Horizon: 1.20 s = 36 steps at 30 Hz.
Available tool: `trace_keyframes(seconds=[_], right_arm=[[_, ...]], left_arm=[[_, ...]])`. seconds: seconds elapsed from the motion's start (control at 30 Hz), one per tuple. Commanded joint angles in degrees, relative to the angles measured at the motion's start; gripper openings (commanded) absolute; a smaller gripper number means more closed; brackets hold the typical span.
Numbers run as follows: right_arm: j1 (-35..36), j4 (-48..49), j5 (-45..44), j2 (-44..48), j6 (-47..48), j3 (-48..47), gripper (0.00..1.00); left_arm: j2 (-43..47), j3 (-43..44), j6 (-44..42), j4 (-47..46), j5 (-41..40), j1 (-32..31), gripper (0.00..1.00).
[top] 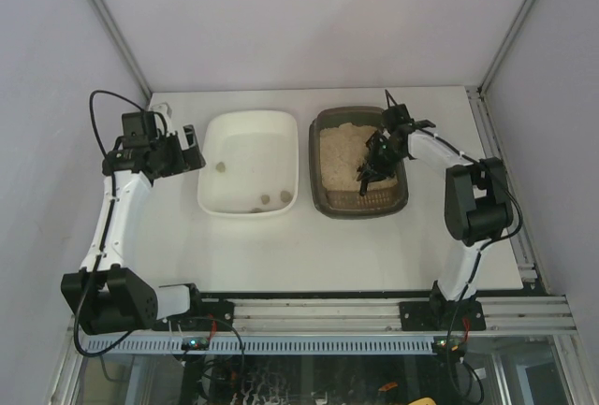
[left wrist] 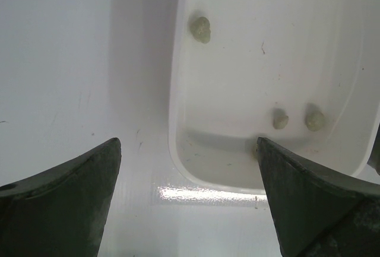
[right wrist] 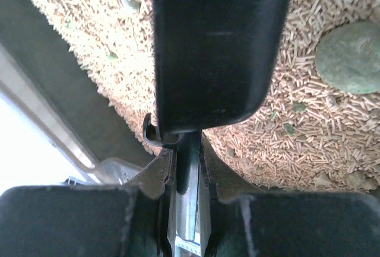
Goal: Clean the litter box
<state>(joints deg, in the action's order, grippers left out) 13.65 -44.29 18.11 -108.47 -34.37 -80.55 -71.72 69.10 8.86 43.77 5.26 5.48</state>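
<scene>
Over on the bench (top: 281, 251), the litter box (top: 316, 185) sits at three o'clock from the white tray (top: 271, 129), directly beneath the right hand (top: 372, 164), clamped on a black tool (right wrist: 214, 49); the left hand (top: 194, 154) gapes empty at the tray's nine o'clock.

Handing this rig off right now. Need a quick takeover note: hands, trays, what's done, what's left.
Left hand: open, empty, at a corner of the white tray.
Right hand: shut on the black scoop, over the litter in the litter box.
Done: four clumps lie in the white tray, which sits beside the litter box.
Left: at least one greenish clump remains on the litter next to the scoop. It likely goes to the white tray next. Then check the litter for more.
</scene>
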Motion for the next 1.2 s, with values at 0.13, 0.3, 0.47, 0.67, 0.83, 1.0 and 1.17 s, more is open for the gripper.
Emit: trace_keyframes(seconds=[0.13,0.3,0.47,0.67,0.83,1.0,1.17], right_arm=[[-5.2,13.5,11.6,5.7,0.8,7.7,0.0],[-5.5,15.0,12.4,6.9,1.4,9.3,0.0],[-6.3,20.1,16.8,9.0,0.9,13.0,0.0],[-7.8,28.1,24.5,11.5,-1.2,17.6,0.0],[-8.9,38.8,32.1,13.7,-4.3,24.5,0.0],[-9.3,44.5,32.1,15.8,-6.0,29.2,0.0],[-10.2,76.0,39.4,17.5,-20.5,40.3,0.0]], left_arm=[[0.6,-2.2,-0.8,-1.2,3.0,-0.7,1.0],[0.9,-2.8,-0.8,-1.5,3.8,-0.7,1.0],[0.6,-3.4,-0.7,-1.6,4.3,-0.7,1.0],[0.9,-3.9,-1.7,-1.7,6.1,-0.7,1.0],[1.4,-5.1,-4.0,-2.7,9.3,-0.7,1.0],[1.3,-5.8,-4.6,-3.3,9.6,-0.7,1.0],[0.7,-5.9,-6.1,-3.0,12.0,-0.7,1.0]])
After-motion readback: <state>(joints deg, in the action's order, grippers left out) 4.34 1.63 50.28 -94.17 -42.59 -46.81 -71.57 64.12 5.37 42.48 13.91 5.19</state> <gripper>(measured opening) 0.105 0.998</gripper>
